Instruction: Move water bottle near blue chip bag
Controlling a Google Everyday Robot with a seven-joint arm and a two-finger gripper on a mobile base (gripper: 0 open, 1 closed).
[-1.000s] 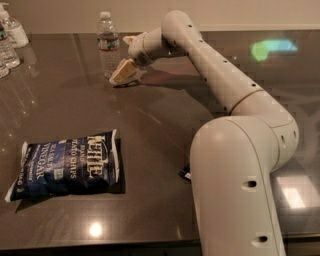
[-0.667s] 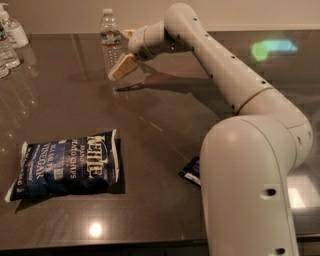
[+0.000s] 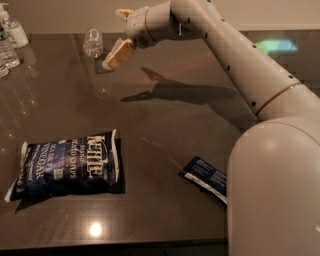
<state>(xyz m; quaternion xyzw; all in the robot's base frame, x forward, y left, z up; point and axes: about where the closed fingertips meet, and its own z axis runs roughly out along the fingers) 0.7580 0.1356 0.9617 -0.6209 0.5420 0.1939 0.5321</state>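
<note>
The water bottle (image 3: 93, 42), small and clear, lies tipped over at the back of the dark table (image 3: 165, 125), left of centre. My gripper (image 3: 114, 38) hangs just to the right of it, above the table, open and empty. One tan finger (image 3: 119, 53) points down toward the bottle's base and the other (image 3: 123, 12) sticks up. The bottle is not between the fingers. The blue chip bag (image 3: 67, 165), dark blue with white "Kettle" lettering, lies flat at the front left, far from the bottle.
A smaller flat blue packet (image 3: 207, 177) lies at the front right beside my arm's large white body (image 3: 275, 190). Other clear bottles (image 3: 9, 50) and a white-topped pump bottle (image 3: 14, 30) stand at the far left edge.
My gripper has risen off the table and its fingers have stayed open, still right of the bottle. The bottle has tipped over and the chip bag has stayed in place on the table.
</note>
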